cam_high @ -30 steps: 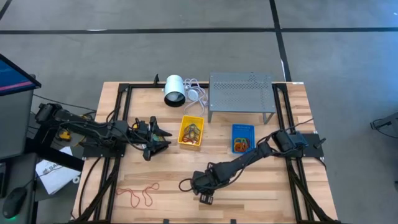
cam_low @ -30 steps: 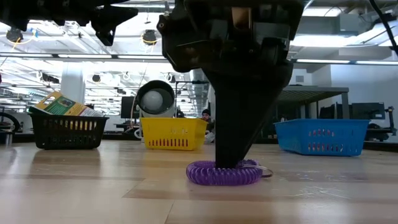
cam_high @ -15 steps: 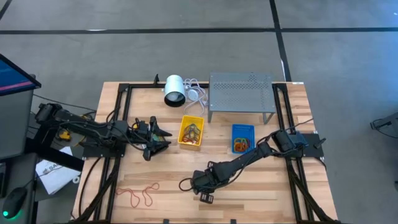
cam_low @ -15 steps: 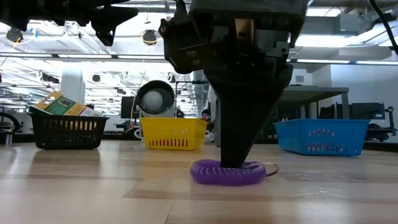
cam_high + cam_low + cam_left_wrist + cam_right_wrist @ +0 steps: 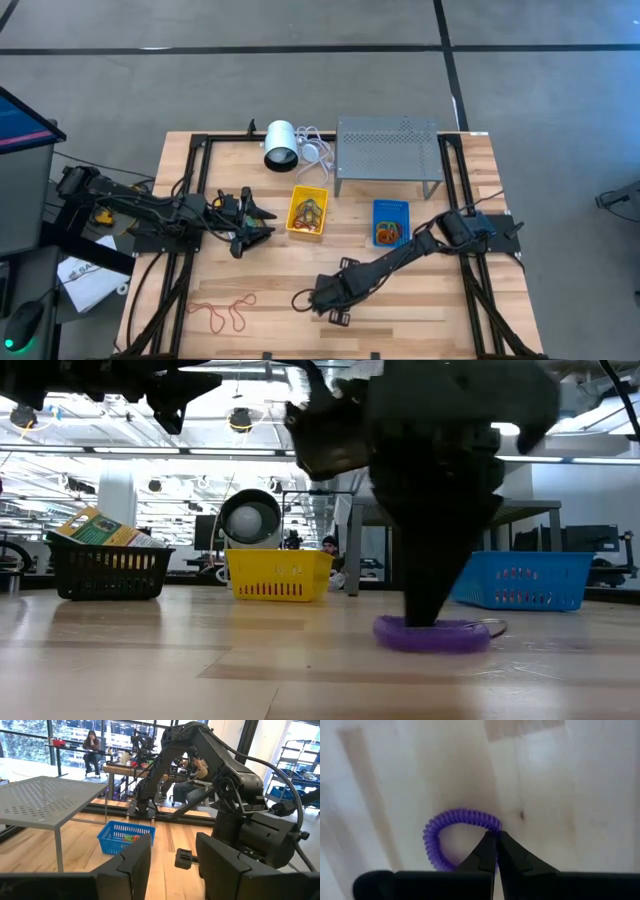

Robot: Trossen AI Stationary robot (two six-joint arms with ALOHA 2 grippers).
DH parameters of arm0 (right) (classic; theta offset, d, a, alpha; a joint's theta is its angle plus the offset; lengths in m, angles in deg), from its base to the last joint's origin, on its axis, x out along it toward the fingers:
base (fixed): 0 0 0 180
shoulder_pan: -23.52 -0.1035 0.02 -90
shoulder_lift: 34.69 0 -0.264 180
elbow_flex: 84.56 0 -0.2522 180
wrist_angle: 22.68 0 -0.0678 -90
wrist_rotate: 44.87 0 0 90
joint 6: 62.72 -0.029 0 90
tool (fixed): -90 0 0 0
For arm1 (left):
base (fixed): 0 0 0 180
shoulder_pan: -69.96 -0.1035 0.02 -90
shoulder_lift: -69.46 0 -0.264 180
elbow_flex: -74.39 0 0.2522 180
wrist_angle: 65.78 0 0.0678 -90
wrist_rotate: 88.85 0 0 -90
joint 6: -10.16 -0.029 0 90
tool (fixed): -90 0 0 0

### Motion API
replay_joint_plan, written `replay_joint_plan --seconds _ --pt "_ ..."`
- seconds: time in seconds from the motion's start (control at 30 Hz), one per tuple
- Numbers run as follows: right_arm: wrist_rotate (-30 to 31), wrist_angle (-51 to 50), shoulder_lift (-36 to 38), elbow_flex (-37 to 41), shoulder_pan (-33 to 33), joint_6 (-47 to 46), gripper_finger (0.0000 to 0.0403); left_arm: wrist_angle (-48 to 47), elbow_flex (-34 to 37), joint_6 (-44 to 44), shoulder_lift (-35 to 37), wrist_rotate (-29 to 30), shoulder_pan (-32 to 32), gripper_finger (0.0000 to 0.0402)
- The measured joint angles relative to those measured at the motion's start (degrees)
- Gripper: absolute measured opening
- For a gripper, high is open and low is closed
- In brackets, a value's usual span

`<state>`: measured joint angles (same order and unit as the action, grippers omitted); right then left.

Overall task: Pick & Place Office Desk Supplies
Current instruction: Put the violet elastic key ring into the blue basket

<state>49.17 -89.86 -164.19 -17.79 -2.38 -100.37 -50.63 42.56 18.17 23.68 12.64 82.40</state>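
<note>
**Right claw clenched on a purple coil loop near the table's front edge**

The purple coil loop (image 5: 455, 832) lies flat on the wooden table (image 5: 420, 310), near the front edge and about midway along it; in the low view its long axis runs side to side (image 5: 432, 635), and the part behind the fingers is hidden; the right gripper (image 5: 493, 851) points down onto it, its fingers pressed together on the loop's rim; whether the loop is lifted at all cannot be told. The left gripper (image 5: 262, 225) hovers over the table's left half, beside the yellow bin (image 5: 308, 212), fingers apart and holding nothing. The blue bin (image 5: 390, 221) sits right of centre; the black bin (image 5: 110, 570) shows only in the low view. Red loops (image 5: 222, 310) lie at the front left corner, their outlines tangled and hard to separate.
</note>
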Motion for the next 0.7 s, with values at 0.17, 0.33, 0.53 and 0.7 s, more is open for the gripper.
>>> replay_joint_plan --seconds 0.17,0.33,0.53,0.7 --pt "4.42 -8.54 -0.18 -3.94 -0.38 -0.28 0.0 -0.02 -0.01 0.0 0.0 0.0 0.0 0.0152" --pt "8.33 -17.27 -0.1 -8.69 -0.38 -0.87 0.0 0.0 -0.01 0.0 0.0 0.0 0.01 0.0152" --pt "11.32 -22.43 3.61 -10.72 -0.27 -1.6 0.0 0.0 0.0 0.0 0.0 0.0 0.0 0.0152" --pt "16.06 -24.58 11.92 -7.15 -0.07 -6.26 0.0 -0.11 -0.02 0.0 0.0 -0.02 0.0 0.0152"
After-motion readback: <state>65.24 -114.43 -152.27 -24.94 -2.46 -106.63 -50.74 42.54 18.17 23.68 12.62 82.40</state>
